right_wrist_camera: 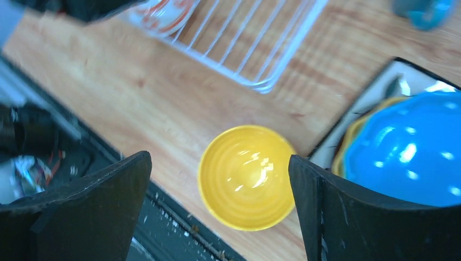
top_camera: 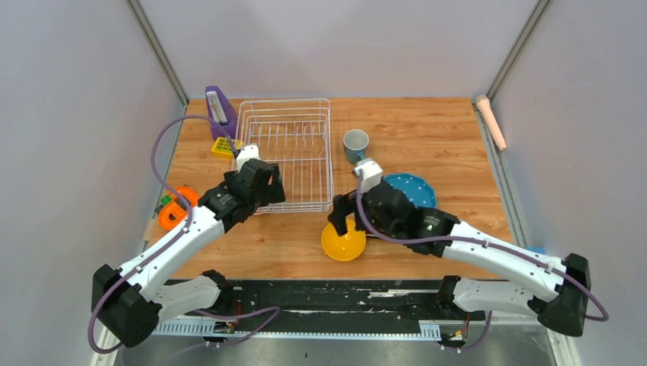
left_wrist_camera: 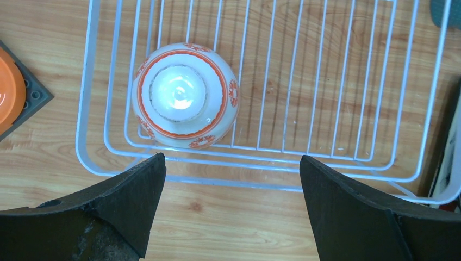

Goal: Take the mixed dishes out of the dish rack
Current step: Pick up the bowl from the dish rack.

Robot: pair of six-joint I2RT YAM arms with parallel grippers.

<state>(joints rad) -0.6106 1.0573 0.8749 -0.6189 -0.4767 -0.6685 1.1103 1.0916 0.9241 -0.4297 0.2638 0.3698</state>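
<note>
The white wire dish rack [top_camera: 288, 126] stands at the back left. A red-and-white patterned bowl [left_wrist_camera: 185, 95] lies upside down in its near left corner and also shows in the right wrist view [right_wrist_camera: 163, 13]. My left gripper [top_camera: 263, 189] is open and empty above the rack's near edge [left_wrist_camera: 272, 163], just short of that bowl. My right gripper [top_camera: 340, 217] is open and empty above the yellow bowl [top_camera: 343, 244], which sits upright on the table [right_wrist_camera: 247, 176]. The blue-dotted plate [top_camera: 412, 189] tops a stack on the dark-rimmed pale square plate [right_wrist_camera: 375, 95]. The blue-grey mug [top_camera: 355, 143] stands right of the rack.
A purple slanted holder [top_camera: 220, 107] and a small yellow grid block [top_camera: 223, 146] stand left of the rack. An orange tape measure [top_camera: 174, 212] lies near the table's left edge. A pale cylinder [top_camera: 490, 120] lies along the right wall. A black strip runs along the front edge.
</note>
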